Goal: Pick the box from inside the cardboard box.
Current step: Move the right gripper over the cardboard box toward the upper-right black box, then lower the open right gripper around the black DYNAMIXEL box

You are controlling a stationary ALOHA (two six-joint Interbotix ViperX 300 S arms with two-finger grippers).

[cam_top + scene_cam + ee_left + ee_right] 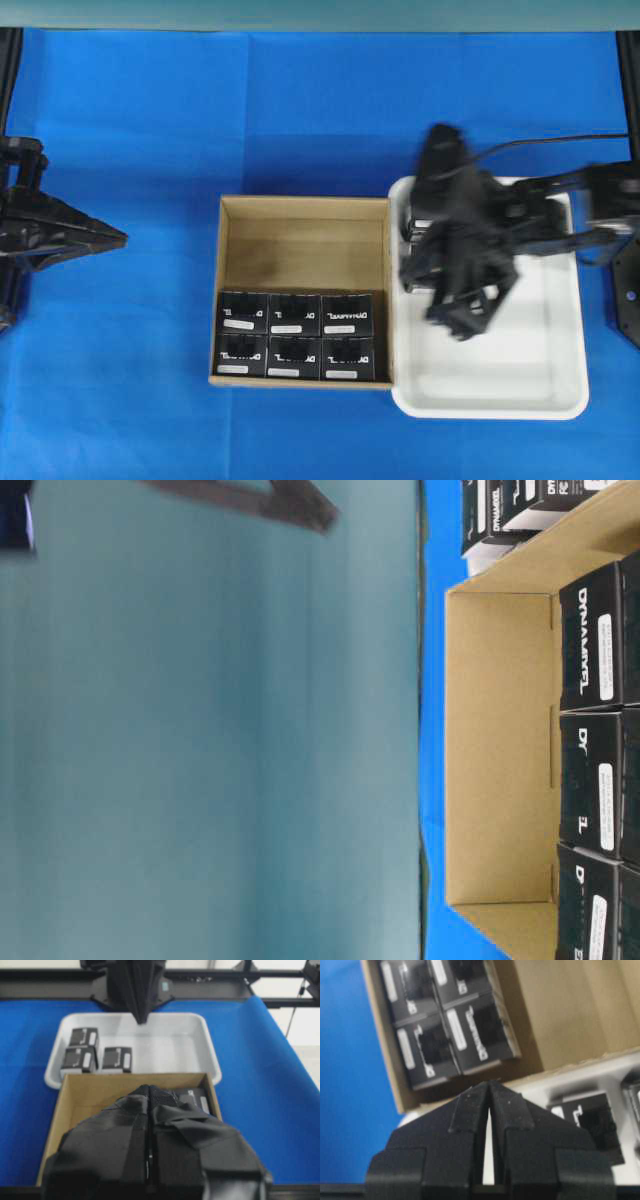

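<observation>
The left gripper [118, 238] is closed and holds nothing. Six black boxes [297, 335] with white letters and labels fill the front half of the brown carton [303, 235]. The right gripper [412, 272], closed and holding nothing, hangs over the white tray [545, 380].

Overhead view: carton [303, 220] sits mid-worktop [120, 400], tray [560, 390] touching its right wall. Six small boxes [296, 335] fill the carton's near end in two rows of three; far end bare. Three more small boxes [92, 1052] lie in the tray's far-left corner. Right arm [470, 245] over tray; left arm [45, 235] at worktop's left edge.
</observation>
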